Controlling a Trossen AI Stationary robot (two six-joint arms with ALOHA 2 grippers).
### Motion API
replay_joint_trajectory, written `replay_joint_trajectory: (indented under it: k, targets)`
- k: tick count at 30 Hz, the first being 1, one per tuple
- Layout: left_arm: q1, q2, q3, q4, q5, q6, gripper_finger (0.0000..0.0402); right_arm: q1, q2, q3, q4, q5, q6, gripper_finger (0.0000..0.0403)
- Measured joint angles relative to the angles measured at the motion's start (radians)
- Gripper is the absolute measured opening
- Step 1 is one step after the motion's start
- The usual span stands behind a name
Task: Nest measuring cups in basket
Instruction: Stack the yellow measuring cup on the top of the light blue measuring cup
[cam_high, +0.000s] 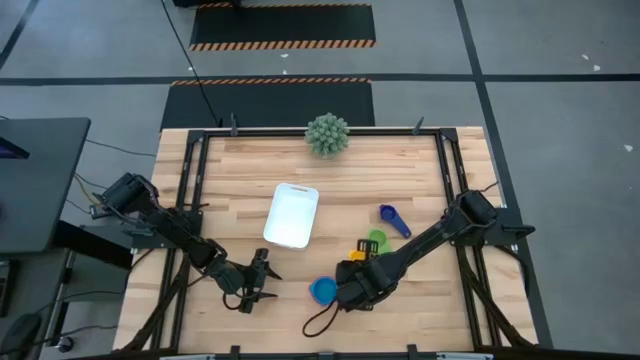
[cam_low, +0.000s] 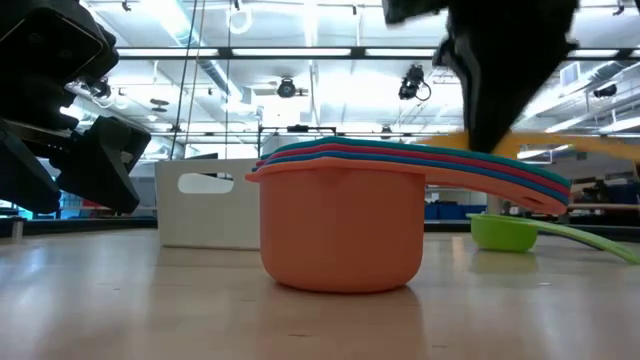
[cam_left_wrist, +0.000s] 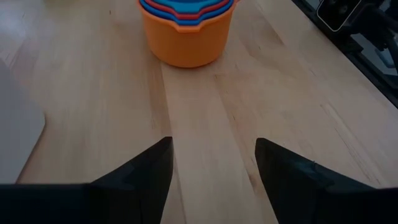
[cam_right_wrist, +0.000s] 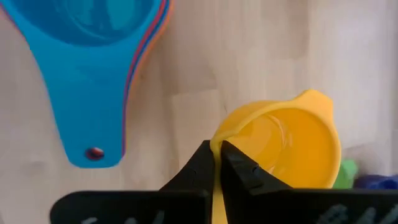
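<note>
Orange-based stack (cam_high: 322, 290) of four nested cups sat at the high view's lower centre, outside the white basket (cam_high: 291, 215), which looked empty. We saw our right pincer (cam_right_wrist: 216, 155) clenched on the yellow cup (cam_right_wrist: 286, 146); green (cam_high: 376, 240) and dark blue (cam_high: 393, 219) cups waited loose on the desk (cam_high: 400, 165). Our left pincer (cam_left_wrist: 211, 168) hung released at lower left.

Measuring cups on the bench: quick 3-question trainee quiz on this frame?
1. True or false: the white basket already holds cups.
2. What is the right gripper shut on? A) yellow cup B) green cup C) dark blue cup
3. Which colour cup is outermost in the nested stack?

Key: 1 false, it looks empty. 2 A, by the handle. 3 orange. The left gripper waits open facing the stack.
</note>
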Motion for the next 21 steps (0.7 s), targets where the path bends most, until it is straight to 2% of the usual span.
replay_joint_trajectory:
  k: [2,9,21]
  targets:
    - [0.000,0.000,0.000,0.000,0.000,0.000,0.0233,0.000,0.000,0.048,-0.057,0.024,0.001,0.0015]
    - [0.000,0.000,0.000,-0.001,0.000,0.000,0.0233,0.003,0.000,0.157,-0.087,0.049,-0.027,0.0015]
    - [0.000,0.000,0.000,-0.003,0.000,0.000,0.0233,0.023,-0.001,0.208,-0.057,0.049,-0.094,0.0015]
